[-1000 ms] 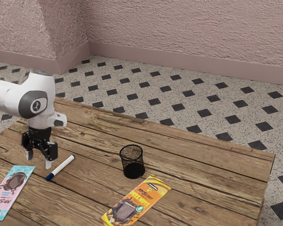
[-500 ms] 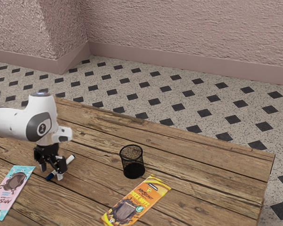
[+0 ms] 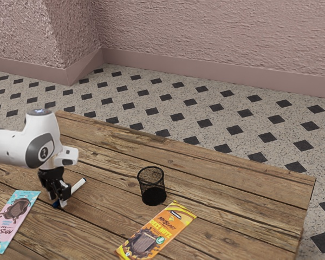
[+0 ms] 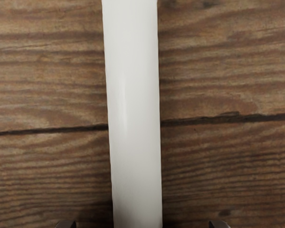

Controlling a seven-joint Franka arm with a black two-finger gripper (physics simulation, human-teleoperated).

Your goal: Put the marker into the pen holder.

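Note:
The gripper (image 3: 59, 202) is low over the tabletop in the exterior view, around the marker near its blue end. It is open, with the white marker (image 3: 78, 186) lying on the wood between its fingers. Part of the blue end is hidden behind the fingers. In the wrist view, the marker's white barrel (image 4: 134, 114) runs lengthwise, and fingertip edges stand apart on both sides of it, with the gripper (image 4: 142, 224) at the lower edge. The black mesh pen holder (image 3: 152, 187) stands upright, toward the exterior view's right from the marker.
An orange chocolate bar wrapper (image 3: 157, 232) lies just in front of the pen holder. A pink and blue wrapper (image 3: 12, 219) is on the wooden table (image 3: 227, 189), toward the exterior view's left from the gripper.
My hand has come down to the marker, then shifted slightly toward the exterior view's left and turned. The marker, pen holder and wrappers have not visibly moved.

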